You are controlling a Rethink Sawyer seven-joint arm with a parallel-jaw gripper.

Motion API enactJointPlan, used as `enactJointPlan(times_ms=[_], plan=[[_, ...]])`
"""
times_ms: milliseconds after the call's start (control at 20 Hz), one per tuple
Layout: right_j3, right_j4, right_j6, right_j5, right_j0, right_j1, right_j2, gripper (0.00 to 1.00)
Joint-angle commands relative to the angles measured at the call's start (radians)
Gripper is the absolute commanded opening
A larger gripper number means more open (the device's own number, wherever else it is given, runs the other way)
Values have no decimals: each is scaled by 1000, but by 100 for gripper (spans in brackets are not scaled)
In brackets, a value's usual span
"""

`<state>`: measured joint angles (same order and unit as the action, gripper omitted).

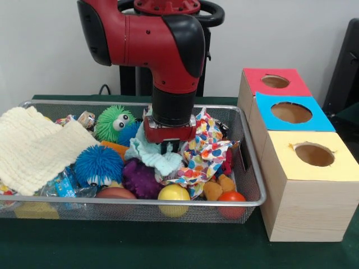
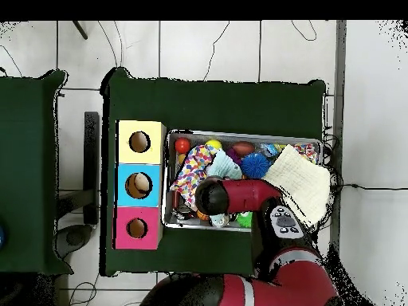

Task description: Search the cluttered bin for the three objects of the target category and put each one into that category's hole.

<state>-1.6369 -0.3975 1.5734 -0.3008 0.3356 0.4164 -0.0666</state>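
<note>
Gripper (image 1: 167,147) down inside the bin (image 1: 255,185), pressed among a pale teal cloth (image 1: 152,155) and polka-dot fabric (image 1: 206,150). Fingers buried; cannot tell whether apart or together. Red-topped hole (image 1: 275,82) well off beside the bin.

Gripper (image 1: 168,147) buried in cloths, jaws hidden; overhead, arm (image 2: 239,195) covers it.

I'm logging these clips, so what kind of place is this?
Probably a robotics lab sorting station: a green-covered table holds a wire bin of toys and cloths, three wooden boxes with coloured holed tops, like the red one, and a robot arm.
</note>
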Motion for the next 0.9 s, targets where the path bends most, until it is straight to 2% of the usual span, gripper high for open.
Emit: enactJointPlan(times_ms=[50, 350, 500, 700, 900], plan=[[49, -61, 11, 36, 23, -77, -87, 0], [44, -58, 40, 44, 4, -54, -63, 0], [2, -72, 47, 84, 5, -8, -63, 0], [-94, -75, 65, 119, 23, 91, -89, 0], [-137, -51, 111, 138, -9, 158, -85, 0]])
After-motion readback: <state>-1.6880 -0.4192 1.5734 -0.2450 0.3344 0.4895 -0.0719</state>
